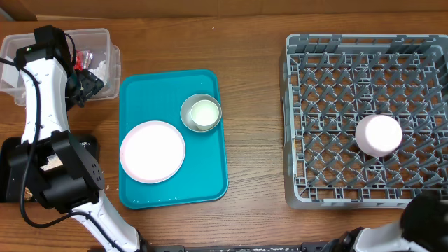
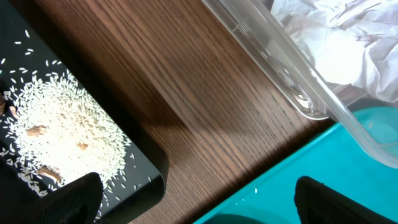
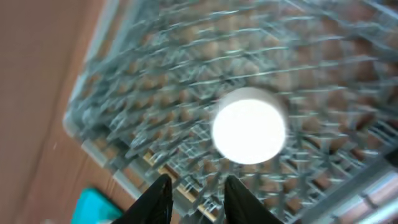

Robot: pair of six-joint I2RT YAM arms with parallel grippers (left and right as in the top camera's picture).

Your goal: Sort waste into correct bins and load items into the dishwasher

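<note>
**Ana:** Black fingers (image 3: 158, 199) of the right tool (image 3: 196, 200) fill the bottom of its wrist view. How do they stand?

**Ben:** They are slightly apart with nothing between them. The view is blurred. Beyond them the small white cup (image 3: 249, 132) sits among the upright pegs of the large square grey plastic dish rack (image 3: 112, 143).

**Ana:** And from overhead?

**Ben:** The cup (image 1: 379, 134) is in the rack's (image 1: 288, 126) right half, toward the robot's side, with a plain round white face up.

**Ana:** What about the left tool (image 2: 193, 202)?

**Ben:** Its jaws are spread wide and hold nothing. It hangs over the brown wooden table (image 2: 186, 93), between the clear rectangular plastic tub (image 2: 280, 68) and the flat black rectangular tray (image 2: 146, 165).

**Ana:** What is in those two?

**Ben:** The tub holds the crumpled white paper napkin (image 2: 336, 37), and overhead the red shiny wrapper (image 1: 85, 56) shows beside it. The black tray holds a heap of white rice-like crumbs (image 2: 68, 118) with small brown food lumps (image 2: 37, 130) among them.

**Ana:** And the dishes?

**Ben:** They are on the teal serving tray (image 1: 210, 175), just beside the tub. The large round pale-pink plate (image 1: 152, 151) lies at its left. The grey metal-rimmed bowl (image 1: 187, 105) stands near the far right corner, close to the plate. Its inside is pale, and I cannot tell whether a second bowl is nested in it.
</note>
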